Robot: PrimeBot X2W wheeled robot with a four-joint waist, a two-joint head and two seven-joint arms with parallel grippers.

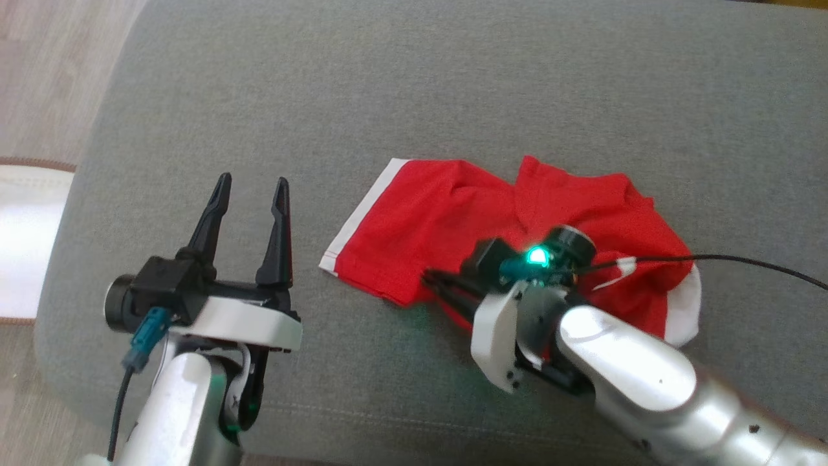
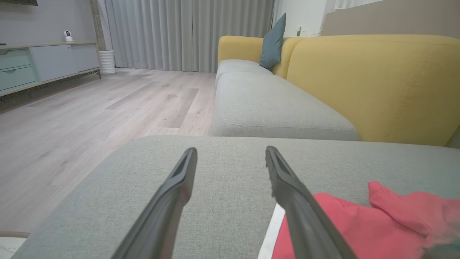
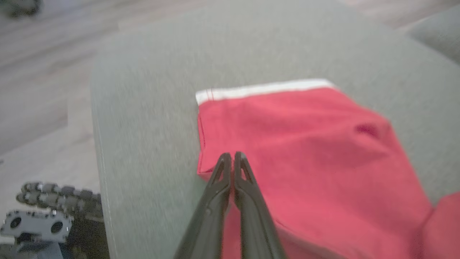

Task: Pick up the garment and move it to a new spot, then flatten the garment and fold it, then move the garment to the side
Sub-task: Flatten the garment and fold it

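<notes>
Right arm reached in low. Right end effector (image 1: 428, 278) (image 3: 230, 155) fingers together, tips at near hem of red garment (image 1: 453, 213) (image 3: 305, 144); couldn't tell if cloth was pinched. Left end effector (image 1: 253, 184) (image 2: 231, 153) fingers apart over bare grey cushion (image 1: 453, 77), garment (image 2: 359, 223) just to its right, rumpled. Yellow sofa back (image 2: 377, 82) stood ahead of left end effector.

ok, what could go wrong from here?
Right gripper is shut at the garment's near corner; so thin a pinch may slip when lifted. Left gripper is open, off the cloth; a one-handed pull may bunch it. The wrist cable crosses the garment and may drag it.
</notes>
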